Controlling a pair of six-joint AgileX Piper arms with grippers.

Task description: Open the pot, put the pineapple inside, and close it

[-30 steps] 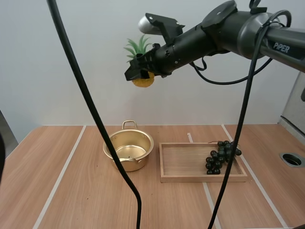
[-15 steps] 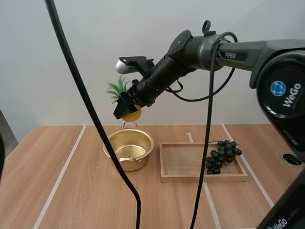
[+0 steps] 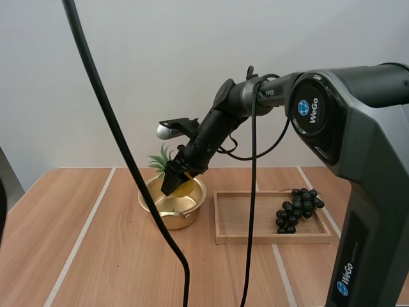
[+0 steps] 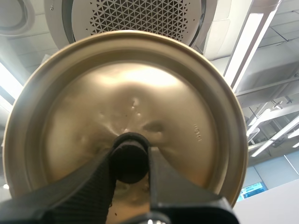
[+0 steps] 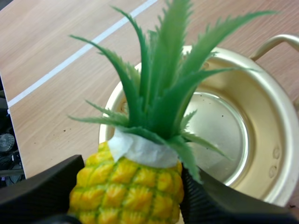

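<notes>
Your right gripper (image 3: 174, 184) was clamped on the pineapple (image 5: 127, 185), its 2 fingers pressing the yellow body from either side. It held the fruit tilted just over the open pot (image 3: 167, 220), with the leaves pointing toward 10 o'clock in the high view. The gold pot stood on the table (image 3: 89, 256), its bare bottom showing beneath the leaves. A tray (image 3: 246, 238) lay just beside the pot at its 3 o'clock, with grapes (image 3: 295, 208) at the tray's 3 o'clock end. Your left gripper (image 4: 130, 159) was pinched on the black knob (image 4: 129, 150) of the lid (image 4: 187, 116), held away from the pot.
</notes>
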